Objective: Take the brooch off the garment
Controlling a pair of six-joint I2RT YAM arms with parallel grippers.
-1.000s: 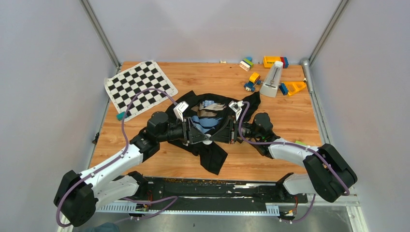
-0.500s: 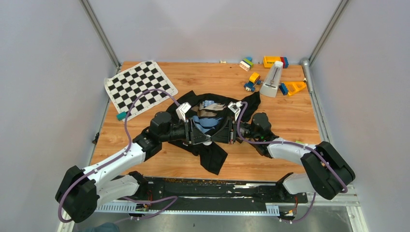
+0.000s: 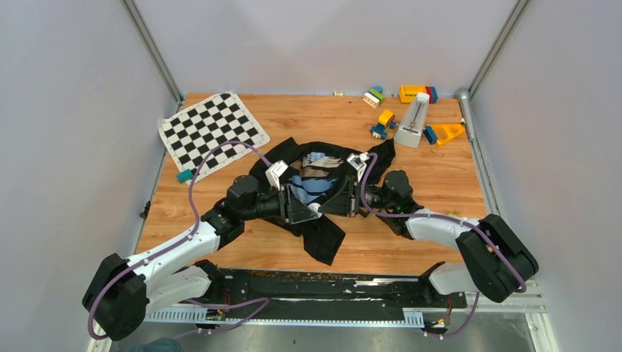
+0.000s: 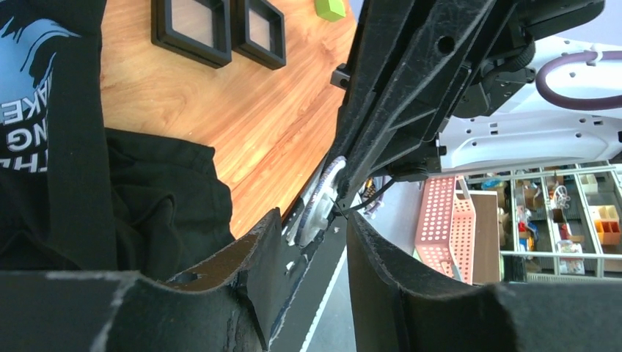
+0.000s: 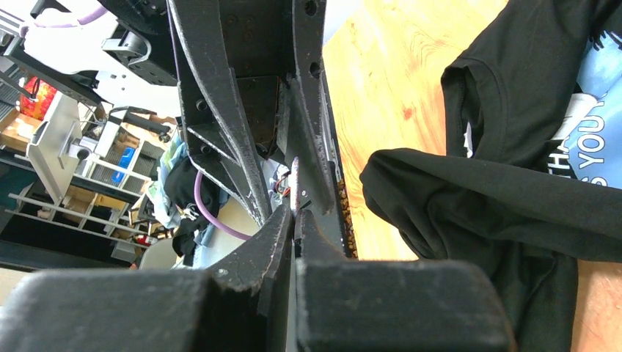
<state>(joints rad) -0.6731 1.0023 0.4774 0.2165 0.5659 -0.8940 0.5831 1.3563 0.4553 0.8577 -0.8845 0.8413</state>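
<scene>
Right claw [image 5: 295, 222] pinching brooch [image 5: 295, 176], garment [image 5: 513, 198] beside

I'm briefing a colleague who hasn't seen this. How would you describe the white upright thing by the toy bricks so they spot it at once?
At the far right corner of the wooden table lie scattered coloured toy bricks. Among them stands the white object, tapering towards its top. It alone is pale and upright; the bricks around it are low and bright.

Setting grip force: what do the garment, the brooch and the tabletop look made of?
The garment: soft matte black knit; it folds and bunches. The brooch: probably metal, a pale silvery disc. The table: wood or wood-look laminate, visible grain, slight sheen.
</scene>
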